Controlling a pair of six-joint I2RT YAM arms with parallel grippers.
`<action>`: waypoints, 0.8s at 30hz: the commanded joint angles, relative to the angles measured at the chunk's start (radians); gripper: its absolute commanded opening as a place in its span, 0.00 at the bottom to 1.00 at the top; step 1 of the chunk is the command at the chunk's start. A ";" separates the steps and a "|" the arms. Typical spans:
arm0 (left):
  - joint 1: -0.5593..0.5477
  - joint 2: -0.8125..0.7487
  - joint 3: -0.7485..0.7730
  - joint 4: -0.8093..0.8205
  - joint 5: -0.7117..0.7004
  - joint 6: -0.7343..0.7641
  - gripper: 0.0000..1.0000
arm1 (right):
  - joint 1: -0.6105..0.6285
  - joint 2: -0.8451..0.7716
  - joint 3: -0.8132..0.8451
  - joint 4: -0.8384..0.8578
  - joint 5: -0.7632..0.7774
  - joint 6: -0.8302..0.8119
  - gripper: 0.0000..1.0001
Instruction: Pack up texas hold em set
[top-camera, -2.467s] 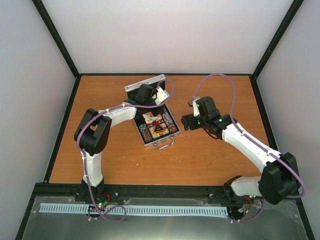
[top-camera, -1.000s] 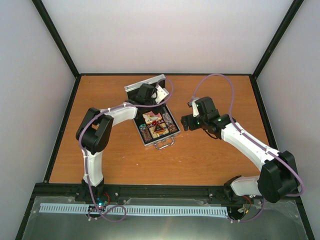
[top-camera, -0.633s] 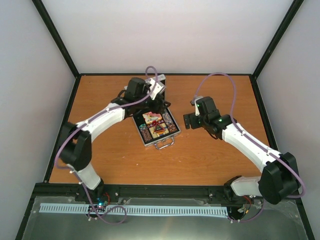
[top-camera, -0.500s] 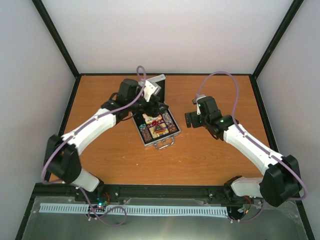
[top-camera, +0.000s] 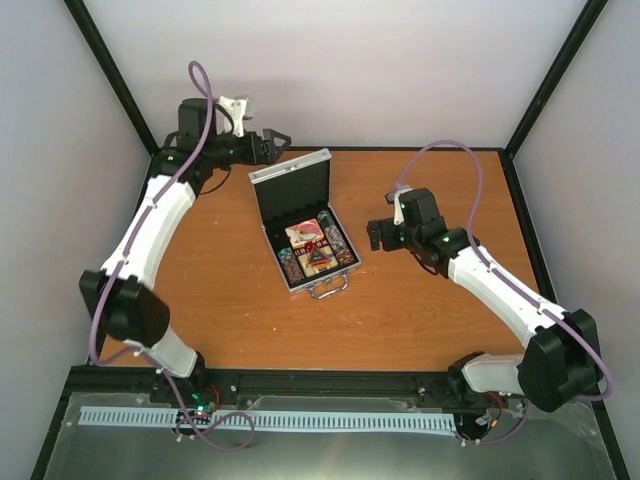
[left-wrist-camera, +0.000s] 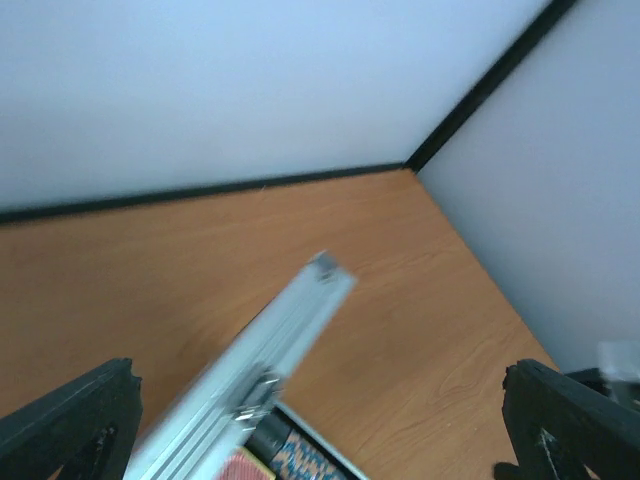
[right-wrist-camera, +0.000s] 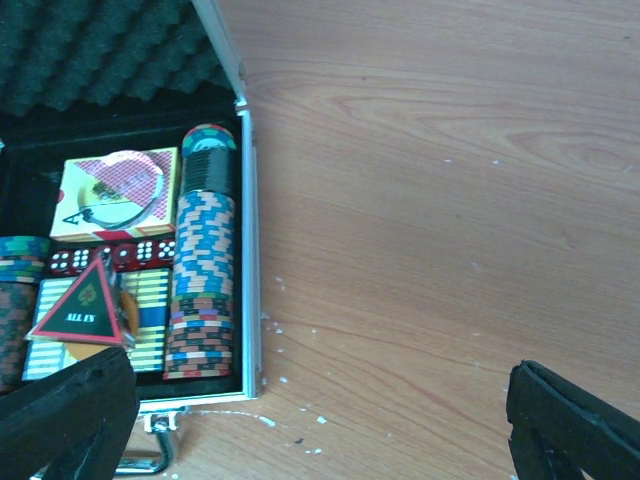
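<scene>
The silver case (top-camera: 305, 225) lies open on the table (top-camera: 420, 320), lid (left-wrist-camera: 250, 370) upright. Chip stacks (right-wrist-camera: 203, 290) and the triangular button (right-wrist-camera: 82, 310) sit in the tray, so the filling looks done and shutting the lid seems all that is left. The left gripper (top-camera: 272, 143) is raised high on a stretched arm, jaws spread wide and empty, with the lid's edge below and between them. The right gripper (top-camera: 374, 236) hovers low, jaws wide and empty, with the tray ahead toward its left finger.

The orange wood counter (top-camera: 420, 320) is carrying the open silver case (top-camera: 295, 200), which is sitting just toward 12 o'clock of centre, with its handle facing 5 o'clock.
</scene>
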 joint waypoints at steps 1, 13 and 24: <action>0.082 0.164 0.041 -0.183 0.156 -0.143 1.00 | -0.005 0.039 0.054 -0.042 -0.079 -0.012 1.00; 0.071 0.136 -0.187 -0.288 0.432 -0.059 1.00 | -0.005 0.032 0.007 -0.040 -0.113 -0.001 1.00; -0.186 -0.005 -0.454 -0.105 0.405 -0.241 1.00 | -0.005 0.112 0.059 -0.067 -0.275 -0.044 1.00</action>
